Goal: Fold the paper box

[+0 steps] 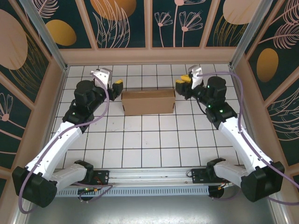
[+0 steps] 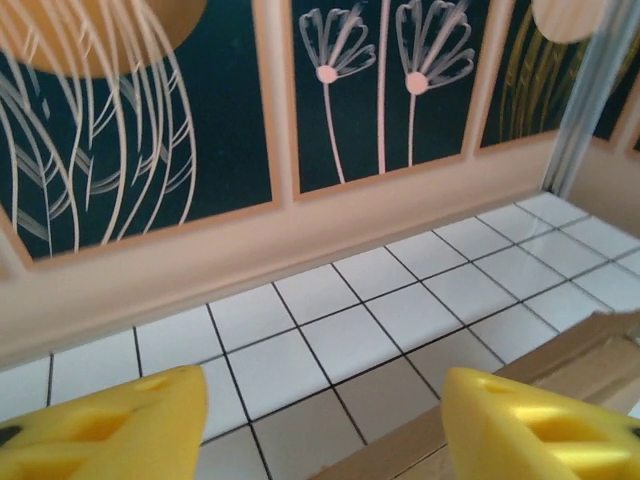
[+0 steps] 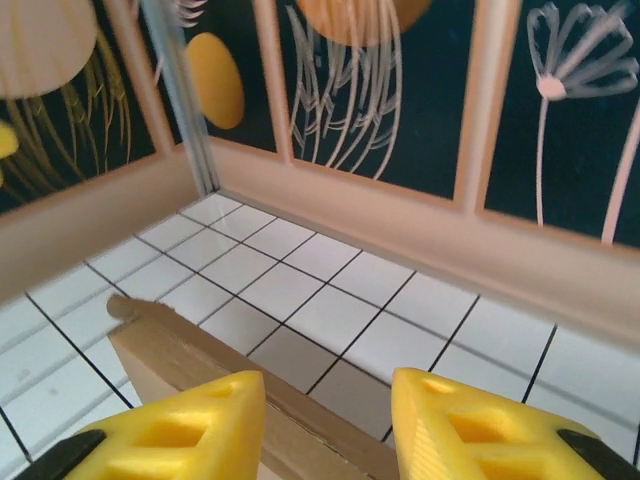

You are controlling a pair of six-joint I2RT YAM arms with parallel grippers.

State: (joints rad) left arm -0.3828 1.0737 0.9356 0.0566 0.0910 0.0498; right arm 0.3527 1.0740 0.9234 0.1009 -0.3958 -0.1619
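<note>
The paper box (image 1: 148, 101) is plain brown cardboard, standing folded on the white tiles at the middle back of the floor. My left gripper (image 1: 115, 85) hovers at its left end and my right gripper (image 1: 182, 83) at its right end. In the left wrist view the yellow fingers (image 2: 110, 430) stand wide apart, and the box's edge (image 2: 590, 350) runs in from the lower right. In the right wrist view the yellow fingers (image 3: 190, 430) are part open, and the box's top edge (image 3: 200, 345) runs beyond them, passing behind the left finger.
Patterned walls (image 1: 149, 23) enclose the tiled floor (image 1: 149, 140) on three sides, with a peach ledge (image 2: 200, 270) at the back close behind the box. A metal rail (image 1: 149, 177) with the arm bases runs along the near edge.
</note>
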